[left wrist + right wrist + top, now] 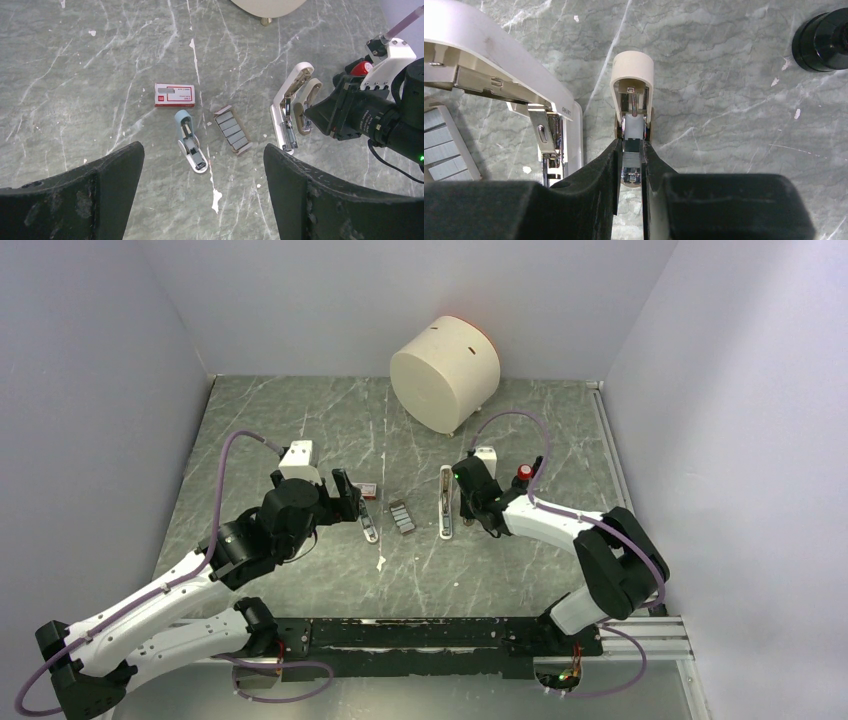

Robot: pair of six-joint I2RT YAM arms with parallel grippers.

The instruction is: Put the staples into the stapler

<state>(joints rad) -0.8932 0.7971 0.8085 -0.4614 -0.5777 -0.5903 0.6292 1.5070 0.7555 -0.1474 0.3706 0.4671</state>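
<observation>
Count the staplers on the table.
3. A small blue stapler lies open near the red-and-white box. A large white stapler lies open right of the staples. A small beige stapler sits beside it, under the right pincer.

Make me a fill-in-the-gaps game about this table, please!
The right hand grips staples over the beige stapler, but the left hand is wide ____.
The little box is white and ____.
The staples lie between the white stapler and the blue stapler, touching ____.
Missing words: open, red, neither.
</observation>
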